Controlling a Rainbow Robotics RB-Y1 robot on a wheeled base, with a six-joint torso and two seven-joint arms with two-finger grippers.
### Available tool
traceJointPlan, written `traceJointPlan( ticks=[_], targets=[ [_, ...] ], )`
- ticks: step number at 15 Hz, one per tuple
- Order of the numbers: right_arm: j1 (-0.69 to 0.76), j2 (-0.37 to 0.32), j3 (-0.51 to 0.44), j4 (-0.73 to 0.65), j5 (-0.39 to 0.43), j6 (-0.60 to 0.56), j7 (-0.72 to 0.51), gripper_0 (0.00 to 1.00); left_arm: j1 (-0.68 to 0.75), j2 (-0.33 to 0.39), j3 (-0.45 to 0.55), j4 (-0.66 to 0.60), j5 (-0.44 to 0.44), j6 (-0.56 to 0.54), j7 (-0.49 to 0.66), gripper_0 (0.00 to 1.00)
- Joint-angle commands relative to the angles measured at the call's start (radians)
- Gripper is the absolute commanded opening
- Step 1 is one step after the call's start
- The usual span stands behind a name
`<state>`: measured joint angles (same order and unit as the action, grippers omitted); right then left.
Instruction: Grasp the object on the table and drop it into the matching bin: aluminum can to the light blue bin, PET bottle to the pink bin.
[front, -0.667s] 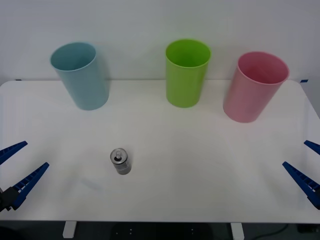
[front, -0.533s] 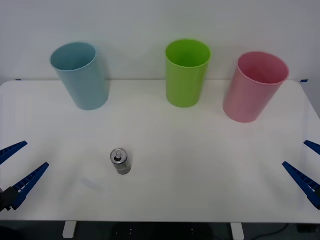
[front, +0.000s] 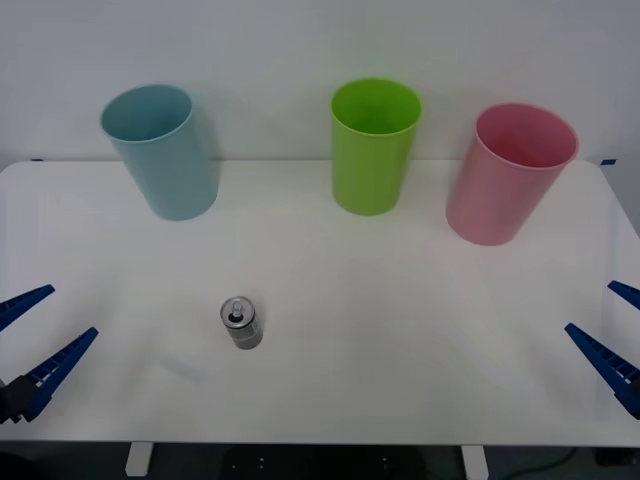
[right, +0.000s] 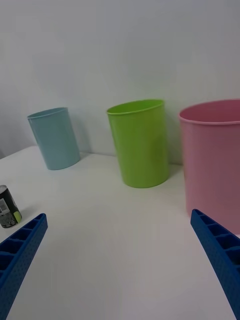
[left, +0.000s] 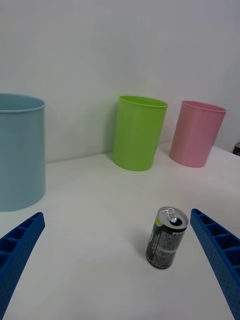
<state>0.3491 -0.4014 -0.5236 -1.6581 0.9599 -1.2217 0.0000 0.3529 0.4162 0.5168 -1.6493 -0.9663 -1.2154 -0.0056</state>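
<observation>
Aluminum can stands upright and untouched at lower left of centre on the table, with left gripper and right gripper spread wide at the edges, so grasping and dropping into the light blue bin remain.

The front camera looks down from overhead onto the whole desk, facing twelve o'clock. Each wrist camera sits low and near the surface, facing the wall; all three share the lime green bin.
</observation>
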Motion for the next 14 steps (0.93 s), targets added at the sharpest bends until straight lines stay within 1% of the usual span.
traceJointPlan(
  ticks=[1, 4, 7, 10, 12, 14],
  targets=[
    [0.0, 0.0, 0.0, 0.0, 0.0, 0.0, 0.0, 1.0, 0.001, 0.001, -0.014, 0.0, -0.074, -0.001, -0.013, 1.0],
    [0.0, 0.0, 0.0, 0.0, 0.0, 0.0, 0.0, 1.0, 0.001, 0.001, -0.052, 0.0, -0.135, -0.001, -0.022, 1.0],
    [0.0, 0.0, 0.0, 0.0, 0.0, 0.0, 0.0, 1.0, 0.003, 0.001, -0.086, 0.002, -0.173, -0.001, -0.034, 1.0],
    [0.0, 0.0, 0.0, 0.0, 0.0, 0.0, 0.0, 1.0, 0.006, 0.001, -0.124, 0.009, -0.176, -0.001, -0.053, 1.0],
    [0.0, 0.0, 0.0, 0.0, 0.0, 0.0, 0.0, 1.0, 0.0, 0.0, -0.153, 0.048, -0.17, -0.001, -0.113, 1.0],
    [0.0, 0.0, 0.0, 0.0, 0.0, 0.0, 0.0, 1.0, -0.026, 0.0, -0.176, 0.117, -0.163, -0.001, -0.194, 1.0]
  ],
)
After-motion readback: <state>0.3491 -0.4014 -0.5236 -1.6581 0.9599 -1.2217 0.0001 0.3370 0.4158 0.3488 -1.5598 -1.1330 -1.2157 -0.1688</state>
